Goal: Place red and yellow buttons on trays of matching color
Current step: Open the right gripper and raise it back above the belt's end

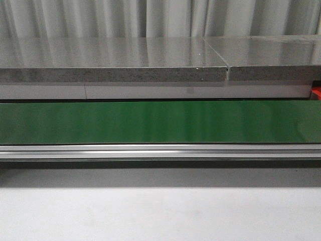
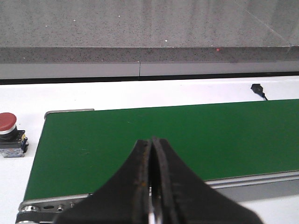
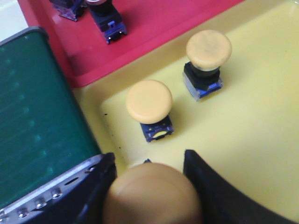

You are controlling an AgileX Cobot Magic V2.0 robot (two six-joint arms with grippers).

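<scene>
The right gripper is grasping a yellow button by its sides, just above the yellow tray, near the tray edge beside the green conveyor belt. Two more yellow buttons stand upright in this tray, and the red tray is behind. The left gripper is clenched on nothing over the belt; a red button waits off the belt end. The buttons look rigid, light, w/ smooth domed caps, prob. slippery, so better to grip the square body.
</scene>
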